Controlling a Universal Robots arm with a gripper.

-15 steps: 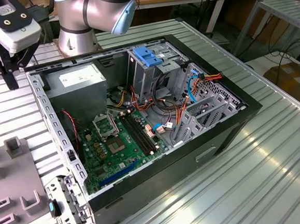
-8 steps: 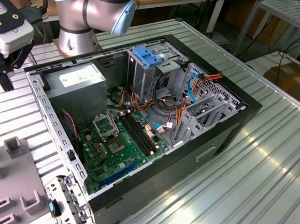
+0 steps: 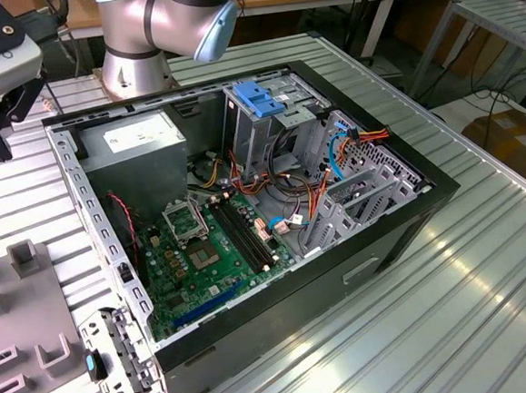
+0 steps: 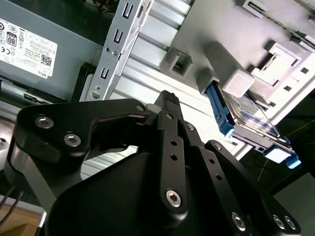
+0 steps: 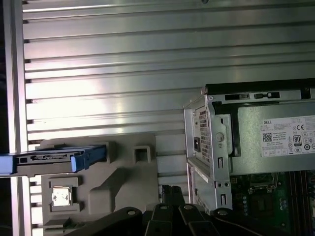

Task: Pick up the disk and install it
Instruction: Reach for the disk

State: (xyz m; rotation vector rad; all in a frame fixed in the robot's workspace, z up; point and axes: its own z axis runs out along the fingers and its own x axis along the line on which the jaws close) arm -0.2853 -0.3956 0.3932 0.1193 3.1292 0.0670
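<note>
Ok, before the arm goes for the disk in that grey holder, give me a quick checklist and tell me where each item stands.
1. Disk standing on edge in the grey holder: ok.
2. Gripper empty: ok.
3. Jaws open for the grasp: not ok, they are shut.
4. Gripper lined up over the disk: not ok, it sits apart from it, between holder and computer case.
5. Case open on top: ok.
6. Drive cage bay free for the disk: cannot tell.
</note>
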